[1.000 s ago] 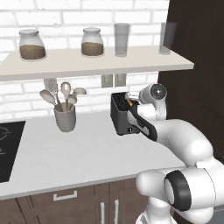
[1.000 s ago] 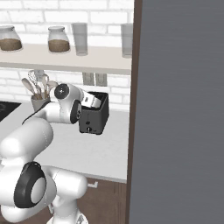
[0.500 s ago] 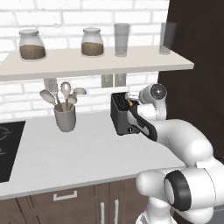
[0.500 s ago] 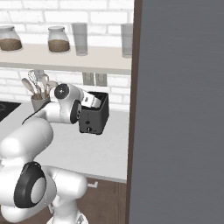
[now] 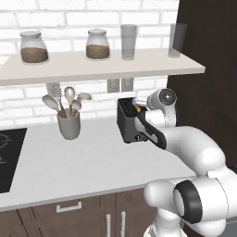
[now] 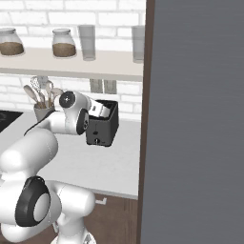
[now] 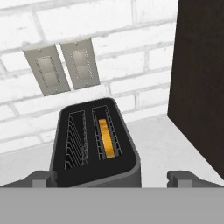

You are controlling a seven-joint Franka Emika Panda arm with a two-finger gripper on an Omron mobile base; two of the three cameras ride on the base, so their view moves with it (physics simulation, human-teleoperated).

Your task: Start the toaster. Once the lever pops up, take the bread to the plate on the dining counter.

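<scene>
The gripper [image 7: 112, 178] hangs just above the toaster [image 7: 95, 144], its two finger tips spread wide to either side of the body and holding nothing. The hand view looks down into both slots: the left one bare wire, the right one holding the bread [image 7: 106, 138], sunk low. From the left base view the toaster [image 5: 131, 121] stands on the grey worktop [image 5: 78, 159], with a utensil crock [image 5: 68, 123] well apart to its left and open surface between. The right base view shows the toaster's front face and knob [image 6: 97, 141]; a dark tall panel [image 6: 195, 119] rises just right of the toaster, leaving little room there.
</scene>
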